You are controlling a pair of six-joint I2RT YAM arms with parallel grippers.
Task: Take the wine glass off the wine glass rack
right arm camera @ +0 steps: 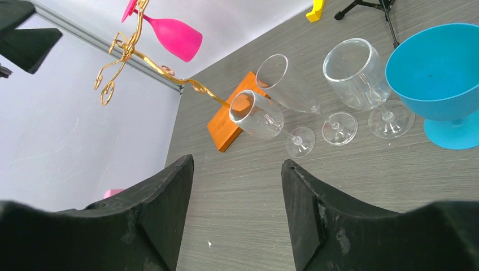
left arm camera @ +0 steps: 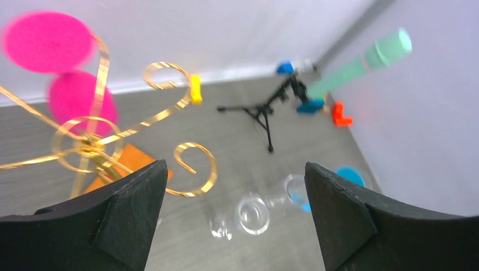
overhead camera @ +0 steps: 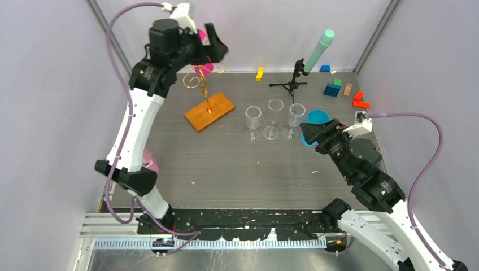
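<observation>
A pink wine glass hangs upside down on the gold wire rack, which stands on an orange base at the back left. In the left wrist view the glass is a blurred pink shape left of the gold spirals. My left gripper is raised at the rack's top, open and empty, apart from the glass. My right gripper is raised at the right, open and empty. Its view shows the pink glass on the rack.
Three clear glasses stand in a row mid-table, with a blue goblet beside them by my right gripper. A black tripod with a mint tube, a yellow block and coloured blocks are at the back. Walls close three sides.
</observation>
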